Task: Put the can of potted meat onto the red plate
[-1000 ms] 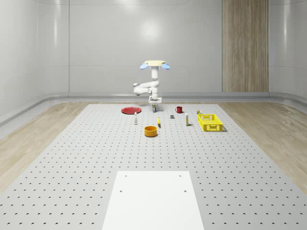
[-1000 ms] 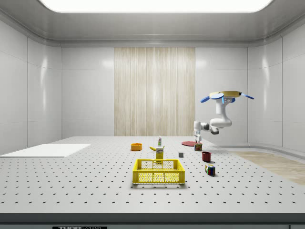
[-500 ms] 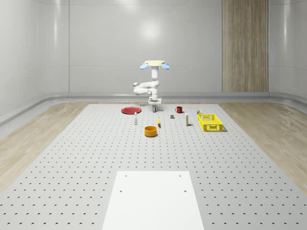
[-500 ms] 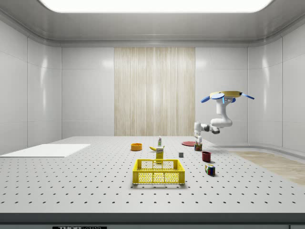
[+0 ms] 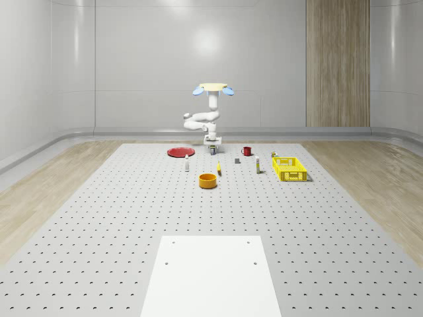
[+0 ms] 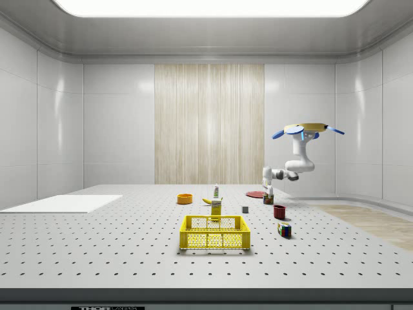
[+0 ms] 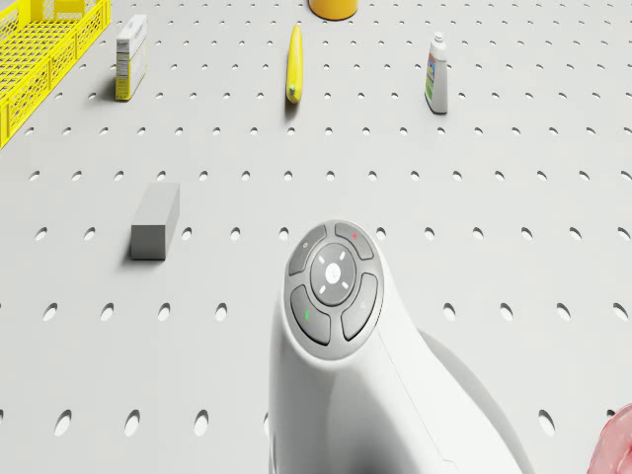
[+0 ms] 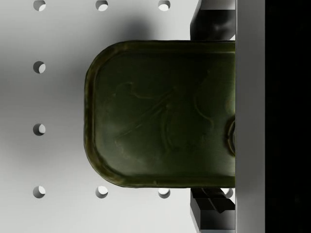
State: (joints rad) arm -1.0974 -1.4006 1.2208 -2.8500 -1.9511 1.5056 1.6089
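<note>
The drone (image 5: 213, 88) is hovering beside the plate (image 5: 180, 152); its pincer (image 8: 209, 116) is straddling the can (image 8: 160, 114) directly beneath, grip state unclear.

The room is bright and evenly lit from a broad ceiling panel (image 6: 210, 6) that glows white along the top of the side view. The glossy back wall (image 5: 198, 59) carries a soft round glare patch above the drone (image 5: 213, 88). Shadows on the perforated floor (image 5: 211, 211) are faint and short, tucked just under each thing; the grey block (image 7: 155, 219) and the banana (image 7: 294, 64) in the drone view cast only thin dark edges. In the wrist view the can (image 8: 160, 114) looks dim and dark green, with a soft blurred shadow spreading onto the floor around it.
</note>
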